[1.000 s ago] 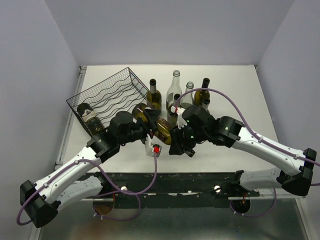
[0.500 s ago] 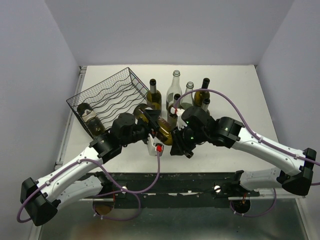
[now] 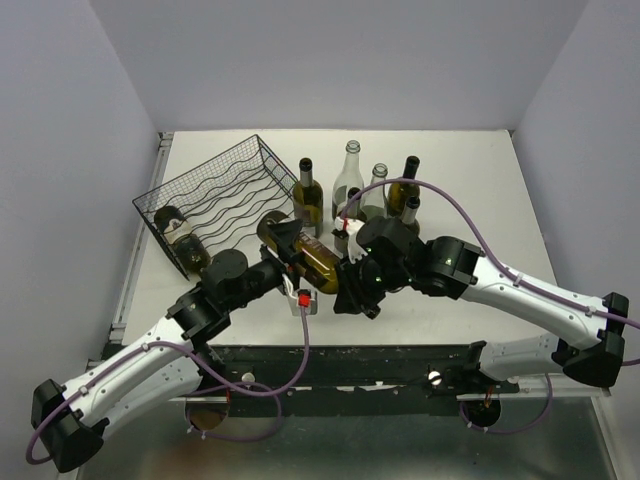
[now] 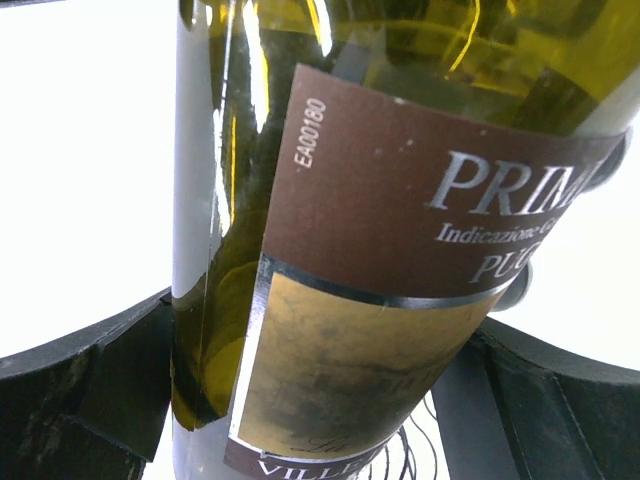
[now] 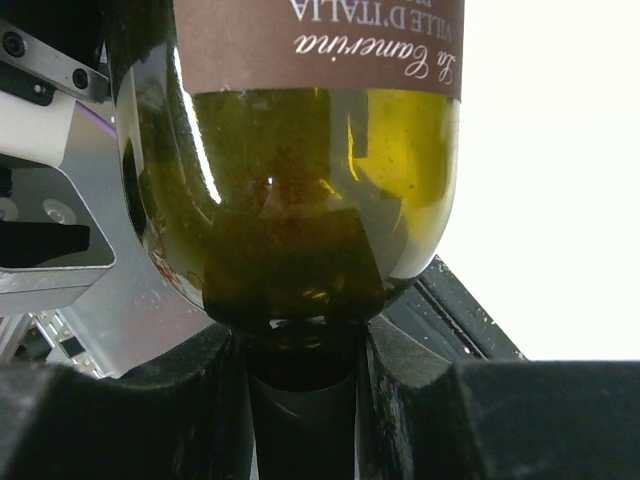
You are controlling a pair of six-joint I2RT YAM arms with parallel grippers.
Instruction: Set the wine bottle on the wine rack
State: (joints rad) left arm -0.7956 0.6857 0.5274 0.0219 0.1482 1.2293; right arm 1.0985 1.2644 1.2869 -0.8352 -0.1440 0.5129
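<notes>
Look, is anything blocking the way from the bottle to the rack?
Nothing visible does. The bottle, gripped by the right claw, has its base right beside the rack's edge. Another bottle lies in the rack's left end, off that path.

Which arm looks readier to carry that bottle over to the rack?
Right. The right gripper is clamped on the neck of the wine bottle, while the left gripper stands open around its body, not holding it.

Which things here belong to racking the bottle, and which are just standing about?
Job in hand: wine bottle, neck gripped by right claw; open left claw around its body; wine rack.
Standing about: upright bottles behind; racked bottle.
</notes>
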